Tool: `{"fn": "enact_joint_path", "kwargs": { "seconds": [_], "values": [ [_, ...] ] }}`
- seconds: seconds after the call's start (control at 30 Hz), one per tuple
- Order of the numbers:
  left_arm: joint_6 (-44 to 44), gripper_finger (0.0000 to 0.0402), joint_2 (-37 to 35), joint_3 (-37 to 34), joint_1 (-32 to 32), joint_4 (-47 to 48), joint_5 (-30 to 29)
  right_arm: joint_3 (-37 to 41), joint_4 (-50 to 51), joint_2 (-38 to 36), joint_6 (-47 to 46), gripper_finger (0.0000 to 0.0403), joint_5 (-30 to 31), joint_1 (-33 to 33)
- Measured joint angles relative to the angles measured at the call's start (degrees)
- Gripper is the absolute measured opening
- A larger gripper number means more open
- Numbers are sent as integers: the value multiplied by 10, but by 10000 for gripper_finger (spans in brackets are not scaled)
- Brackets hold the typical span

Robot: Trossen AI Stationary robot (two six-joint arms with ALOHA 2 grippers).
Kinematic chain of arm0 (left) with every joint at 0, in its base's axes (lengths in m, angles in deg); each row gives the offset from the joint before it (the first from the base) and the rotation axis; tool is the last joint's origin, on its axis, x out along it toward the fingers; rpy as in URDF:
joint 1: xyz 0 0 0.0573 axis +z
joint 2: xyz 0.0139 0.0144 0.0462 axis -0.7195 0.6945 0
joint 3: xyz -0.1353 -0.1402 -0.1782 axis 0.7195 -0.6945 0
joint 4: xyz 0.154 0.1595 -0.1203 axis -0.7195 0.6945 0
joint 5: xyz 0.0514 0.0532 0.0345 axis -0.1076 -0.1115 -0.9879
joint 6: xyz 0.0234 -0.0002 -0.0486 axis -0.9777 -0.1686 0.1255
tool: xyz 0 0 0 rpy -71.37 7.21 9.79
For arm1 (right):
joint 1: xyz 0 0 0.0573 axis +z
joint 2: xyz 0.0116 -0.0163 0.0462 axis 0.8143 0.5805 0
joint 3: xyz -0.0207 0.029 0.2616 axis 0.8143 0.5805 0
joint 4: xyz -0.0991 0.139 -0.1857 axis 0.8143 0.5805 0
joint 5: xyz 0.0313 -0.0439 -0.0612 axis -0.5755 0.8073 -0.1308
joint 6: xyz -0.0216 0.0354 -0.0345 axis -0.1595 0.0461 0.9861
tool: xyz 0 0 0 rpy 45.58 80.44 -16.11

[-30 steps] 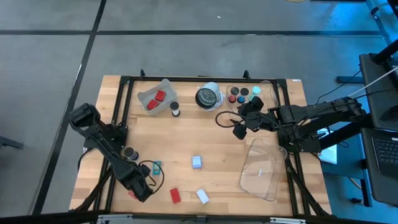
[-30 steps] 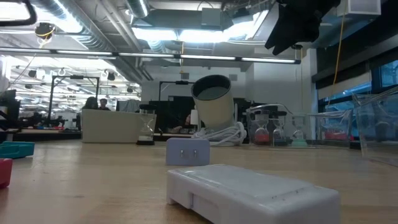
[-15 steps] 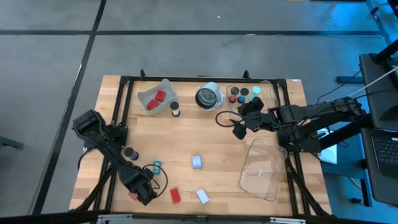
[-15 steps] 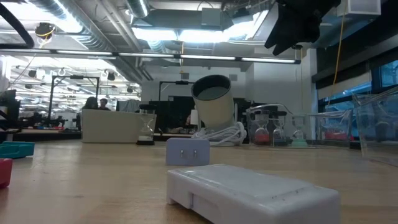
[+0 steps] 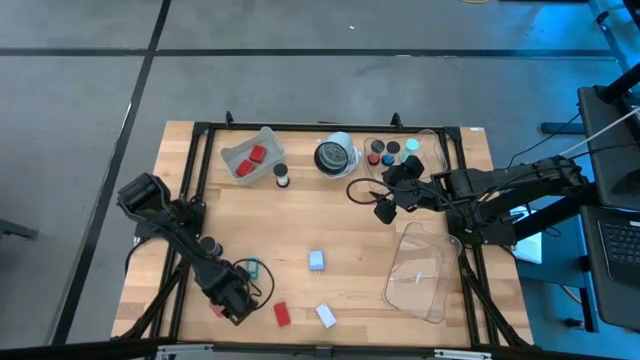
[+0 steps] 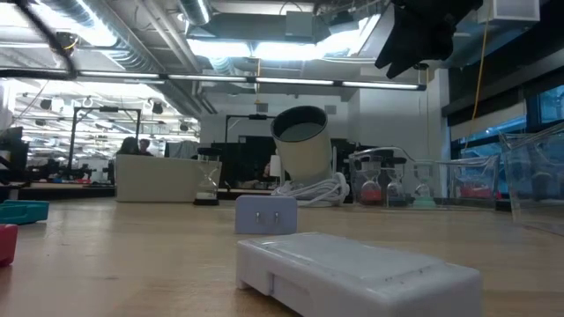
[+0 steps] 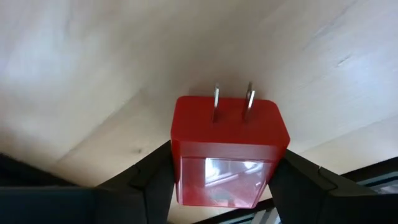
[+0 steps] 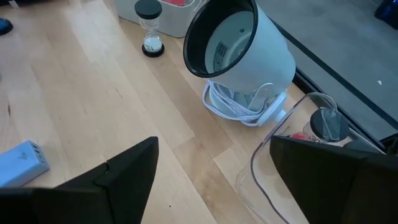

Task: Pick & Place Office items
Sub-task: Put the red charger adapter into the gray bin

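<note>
- The left gripper (image 5: 222,303) is found low at the table's 7 o'clock corner, near the front edge; its fingers (image 7: 146,180) are clamped on a red plug block (image 7: 229,151), whose two metal prongs point away from the wrist over bare wood.
- The right gripper (image 5: 392,196) is held above the table at about 2 o'clock; its fingers (image 8: 130,171) are spread wide apart with nothing between them.
- A white-and-black round object (image 5: 335,156) with a coiled white cable is seen at 12 o'clock, tilted upward in the low view (image 6: 303,143).
- A grey bin (image 5: 247,158) at 11 o'clock holds two red blocks (image 5: 257,155); a small hourglass (image 5: 281,176) stands just beside it.
- Round caps (image 5: 384,152) with coloured tops sit in a clear tray at 1 o'clock, close to the rear edge.
- Another clear tray (image 5: 418,270) lies at 4 o'clock, reaching toward the right edge.
- A pale-blue block (image 5: 317,261) rests near centre, toward 6 o'clock, well apart from other pieces.
- Another red block (image 5: 281,314) and a white block (image 5: 326,316) lie near the front edge at 6 o'clock; a teal block (image 5: 251,268) lies just beside the left arm.
- Open wood is noted across the centre and at 9 o'clock.
</note>
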Motion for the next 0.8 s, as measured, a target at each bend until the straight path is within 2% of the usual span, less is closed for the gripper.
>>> {"fn": "enact_joint_path", "kwargs": {
  "seconds": [0.17,0.27,0.43,0.57,0.67,0.8],
  "values": [
    [-22,208,-35,0,30,0,-45,0,1,0,11,311,0,0],
    [-41,208,-76,1,52,3,-104,0,1,0,17,311,0,0],
    [-77,209,-160,1,107,56,-258,0,1,0,17,311,0,0],
    [-112,210,-216,1,163,115,-421,0,1,0,17,311,0,0],
    [-163,211,-247,1,217,129,-532,0,1,0,18,311,0,0],
    [-249,211,-266,1,301,132,-646,0,1,0,18,311,0,0]
  ]
}}
